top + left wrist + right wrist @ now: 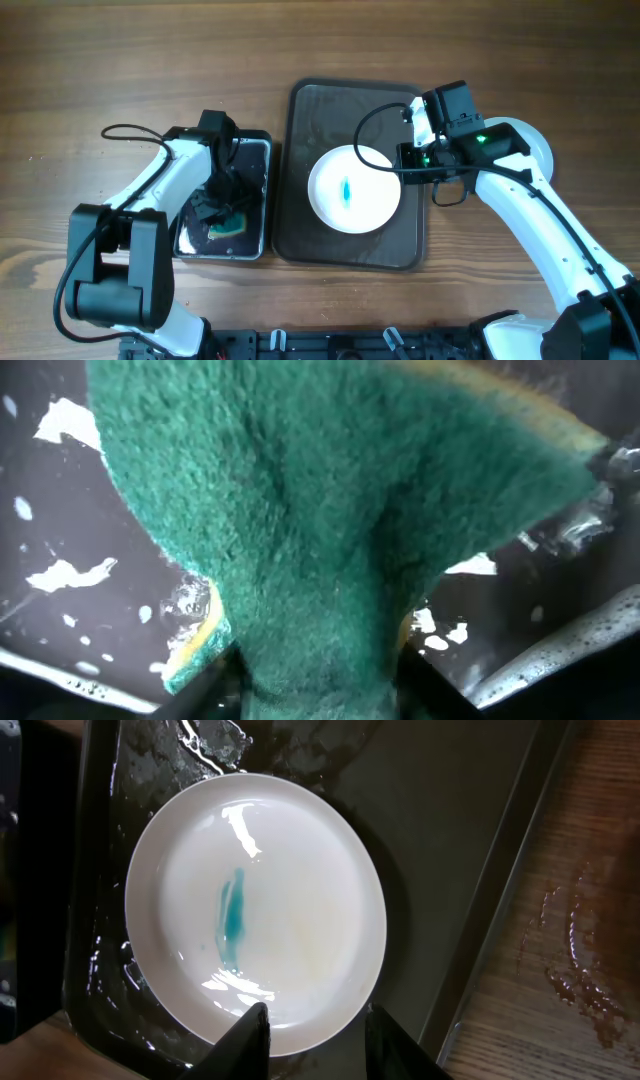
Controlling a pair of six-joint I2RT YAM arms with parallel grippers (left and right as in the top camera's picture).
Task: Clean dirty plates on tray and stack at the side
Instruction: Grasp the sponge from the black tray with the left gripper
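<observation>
Item: plate (290,920), white, round, one of two on view, with a blue-teal smear (232,915) at its centre.
Location: on the tray (300,130), at about the tray's middle; the tray surface is wet.
Right gripper (316,1020): at the plate's right rim. Jaws are narrowly parted with nothing clamped, and the rim shows in the gap. One fingertip (255,1030) overlaps the plate's edge; the other sits just beside it over the tray. Whether either touches cannot be told.
Left gripper (318,680): well apart from the plate, over the small black tray (255,170) left of the main tray. Jaws are pressed onto the green sponge (330,510), which is pinched to a waist between them.
</observation>
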